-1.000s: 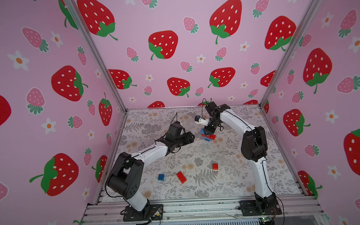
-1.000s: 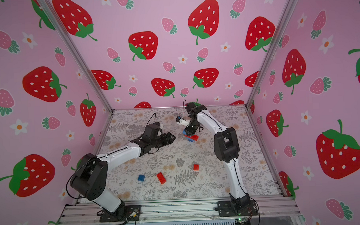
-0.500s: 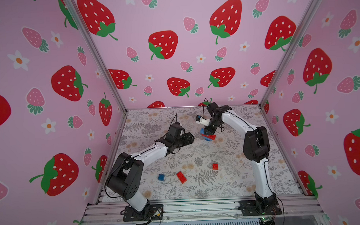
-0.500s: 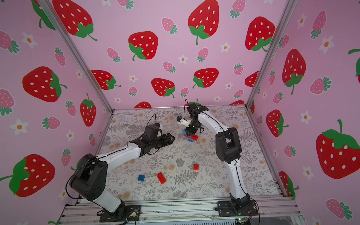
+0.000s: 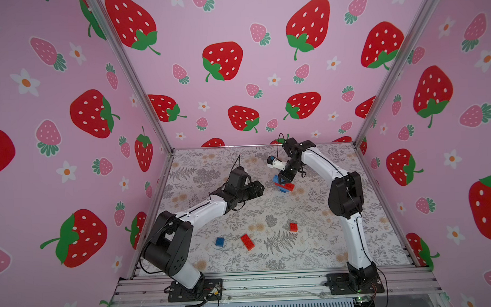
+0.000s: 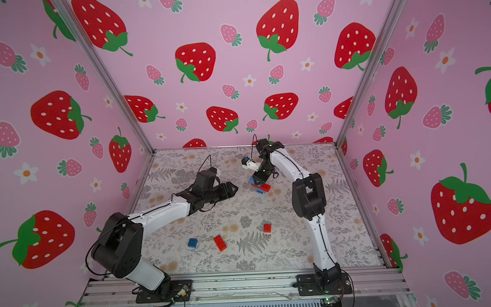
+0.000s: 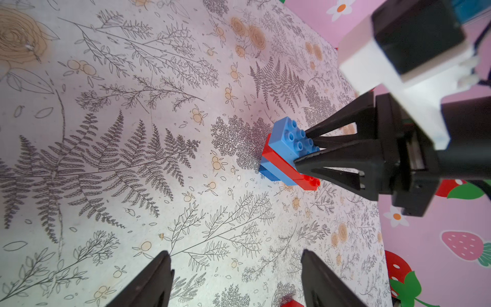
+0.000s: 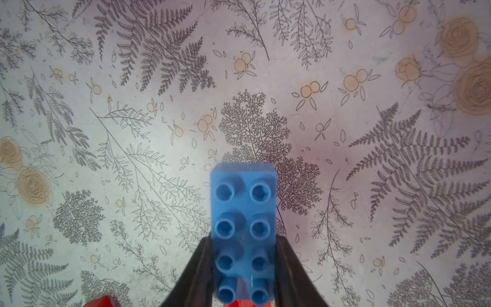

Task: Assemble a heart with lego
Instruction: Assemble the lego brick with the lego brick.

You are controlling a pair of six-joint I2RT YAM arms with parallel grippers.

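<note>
Blue over red: shows hardly any change. Keeps right end effector [image 7: 301, 147] shut on heart [image 5: 284, 185], toward tabletop's [image 5: 312, 250] far edge; keeps left end effector [image 5: 261, 189] wide open, empty, beside it. Leaves three loose lego bricks [image 5: 247, 242] near front edge, unjoined.

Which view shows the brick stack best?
Left wrist view: the brick stack shows its blue and red layers. Right wrist view shows only the top blue brick; in both top views it is small.
</note>
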